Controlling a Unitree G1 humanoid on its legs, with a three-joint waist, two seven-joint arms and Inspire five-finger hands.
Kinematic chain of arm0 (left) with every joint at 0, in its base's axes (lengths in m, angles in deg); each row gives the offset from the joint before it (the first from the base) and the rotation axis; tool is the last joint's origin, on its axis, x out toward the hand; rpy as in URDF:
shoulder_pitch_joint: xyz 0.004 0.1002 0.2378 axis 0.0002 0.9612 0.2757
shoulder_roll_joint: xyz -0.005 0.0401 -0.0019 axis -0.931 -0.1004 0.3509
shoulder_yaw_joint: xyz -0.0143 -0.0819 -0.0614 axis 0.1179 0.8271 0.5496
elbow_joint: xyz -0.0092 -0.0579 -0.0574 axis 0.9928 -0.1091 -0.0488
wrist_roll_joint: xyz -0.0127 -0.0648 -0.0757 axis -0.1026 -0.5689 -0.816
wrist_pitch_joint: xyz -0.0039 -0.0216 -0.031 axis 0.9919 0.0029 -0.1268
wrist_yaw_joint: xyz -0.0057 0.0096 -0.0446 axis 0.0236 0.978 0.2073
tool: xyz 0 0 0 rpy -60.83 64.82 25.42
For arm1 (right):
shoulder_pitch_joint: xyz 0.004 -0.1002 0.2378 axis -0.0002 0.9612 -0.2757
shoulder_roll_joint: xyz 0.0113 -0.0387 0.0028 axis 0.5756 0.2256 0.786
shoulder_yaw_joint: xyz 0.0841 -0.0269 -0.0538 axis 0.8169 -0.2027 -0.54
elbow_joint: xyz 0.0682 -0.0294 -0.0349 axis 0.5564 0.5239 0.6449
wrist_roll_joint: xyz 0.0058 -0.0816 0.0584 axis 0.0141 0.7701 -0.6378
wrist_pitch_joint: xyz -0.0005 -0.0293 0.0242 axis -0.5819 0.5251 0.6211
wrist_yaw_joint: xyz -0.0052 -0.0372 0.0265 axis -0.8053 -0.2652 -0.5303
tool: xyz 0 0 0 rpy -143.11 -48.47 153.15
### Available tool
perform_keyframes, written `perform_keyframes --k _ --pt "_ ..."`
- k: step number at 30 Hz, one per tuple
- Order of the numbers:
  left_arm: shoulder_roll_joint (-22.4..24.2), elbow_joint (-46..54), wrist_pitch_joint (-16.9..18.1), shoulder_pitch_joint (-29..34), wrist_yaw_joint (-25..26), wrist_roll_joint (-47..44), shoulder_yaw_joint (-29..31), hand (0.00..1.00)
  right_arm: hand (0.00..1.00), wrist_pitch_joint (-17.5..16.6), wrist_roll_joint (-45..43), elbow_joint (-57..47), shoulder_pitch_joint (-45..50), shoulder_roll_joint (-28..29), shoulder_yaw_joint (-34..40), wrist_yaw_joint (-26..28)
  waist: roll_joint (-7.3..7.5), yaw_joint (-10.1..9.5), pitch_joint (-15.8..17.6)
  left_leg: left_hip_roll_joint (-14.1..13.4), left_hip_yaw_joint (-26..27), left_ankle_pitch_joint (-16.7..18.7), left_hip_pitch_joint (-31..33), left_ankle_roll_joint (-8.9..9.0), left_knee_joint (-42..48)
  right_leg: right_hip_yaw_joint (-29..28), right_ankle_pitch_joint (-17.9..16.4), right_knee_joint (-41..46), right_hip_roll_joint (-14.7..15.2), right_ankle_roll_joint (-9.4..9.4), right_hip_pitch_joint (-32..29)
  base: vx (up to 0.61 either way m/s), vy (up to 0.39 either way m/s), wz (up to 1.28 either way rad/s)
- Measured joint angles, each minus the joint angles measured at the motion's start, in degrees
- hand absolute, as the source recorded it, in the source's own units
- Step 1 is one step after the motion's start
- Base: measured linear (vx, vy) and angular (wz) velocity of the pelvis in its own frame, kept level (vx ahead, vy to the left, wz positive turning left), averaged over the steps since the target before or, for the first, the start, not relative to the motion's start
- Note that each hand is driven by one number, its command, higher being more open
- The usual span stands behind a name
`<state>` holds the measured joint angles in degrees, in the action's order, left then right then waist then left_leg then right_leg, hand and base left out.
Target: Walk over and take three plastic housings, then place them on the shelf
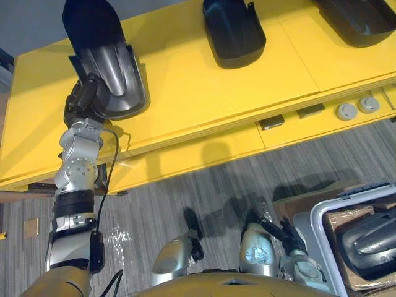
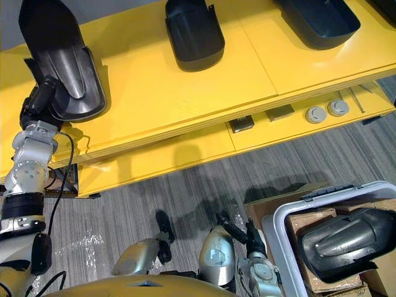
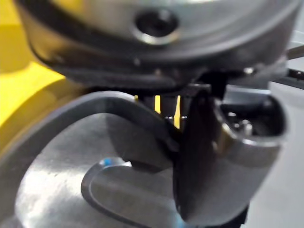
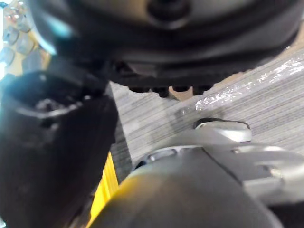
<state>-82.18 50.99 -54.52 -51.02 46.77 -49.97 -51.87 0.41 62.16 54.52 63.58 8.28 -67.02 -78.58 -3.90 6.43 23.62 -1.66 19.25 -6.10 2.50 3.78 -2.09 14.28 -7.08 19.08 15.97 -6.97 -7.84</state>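
Left hand (image 1: 83, 102) fingers pinch the near rim of the dark grey curved plastic housing (image 1: 114, 68) at the yellow shelf's (image 1: 204, 93) left end, beside two more black housings (image 1: 232, 31) — prob. steadying it for set-down — right hand (image 2: 250, 242) low, fingers loose, empty.

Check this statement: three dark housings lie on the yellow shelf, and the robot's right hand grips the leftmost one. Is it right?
Wrong in one respect: it is the left hand that grips the leftmost housing on the yellow shelf, as the left eye view shows. The rest stands.
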Motion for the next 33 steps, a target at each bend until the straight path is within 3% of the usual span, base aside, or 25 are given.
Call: perform_keyframes --k 4,5,10,26,30,33 --pt "-2.3 -1.6 -0.3 -2.9 -0.7 0.0 -0.1 0.00 1.00 0.0 -0.6 0.0 -0.9 0.0 0.0 -0.5 0.33 -0.06 1.2 -0.3 -0.3 -0.4 1.2 -0.49 0.1 0.2 -0.1 0.8 -0.1 0.24 -1.2 -0.02 -0.014 0.06" --pt "-3.3 -2.8 -0.4 -3.8 -1.4 0.0 -0.1 1.00 1.00 0.0 -1.3 0.1 -1.0 0.0 0.0 -0.8 0.64 -0.13 1.5 -0.5 -0.2 -0.4 1.2 -0.51 0.3 0.2 -0.2 0.8 -0.1 0.30 -1.2 0.00 0.000 0.00" --pt "-5.1 -4.2 -0.6 -4.9 -3.9 0.0 -1.2 1.00 1.00 0.0 -2.5 0.1 -1.3 0.0 0.0 -1.5 1.05 -0.20 1.7 -0.7 -0.1 -0.4 1.3 -0.57 0.5 0.1 -0.2 0.6 -0.3 0.37 -1.2 0.01 -0.004 -0.01" --pt "-5.7 -9.9 0.5 -10.1 -3.6 0.5 -2.7 1.00 1.00 -0.1 -4.9 1.4 -3.2 1.3 0.0 -2.2 1.83 -1.07 2.2 -2.0 0.6 -0.3 0.3 -0.45 0.5 -0.1 1.0 -2.4 -2.1 0.61 1.0 0.01 -0.003 -0.02" --pt "-5.8 -11.7 -0.3 -10.4 -4.0 6.1 -2.8 1.00 1.00 -0.7 -4.8 1.3 -2.8 1.6 -0.2 -3.6 1.83 -0.78 2.1 -2.1 0.9 -0.3 -1.5 -0.40 -0.4 -0.1 1.2 -3.5 -2.3 0.38 2.9 0.01 0.005 -0.05" --pt "-7.7 -11.7 -2.8 -10.3 -5.7 12.1 -4.3 1.00 1.00 -3.3 -4.8 0.8 -1.6 2.0 -0.7 -6.1 1.90 -0.65 2.0 -2.0 1.0 0.0 -3.2 0.08 -1.4 0.2 1.4 -4.9 -2.6 0.20 4.7 0.04 0.013 -0.02"
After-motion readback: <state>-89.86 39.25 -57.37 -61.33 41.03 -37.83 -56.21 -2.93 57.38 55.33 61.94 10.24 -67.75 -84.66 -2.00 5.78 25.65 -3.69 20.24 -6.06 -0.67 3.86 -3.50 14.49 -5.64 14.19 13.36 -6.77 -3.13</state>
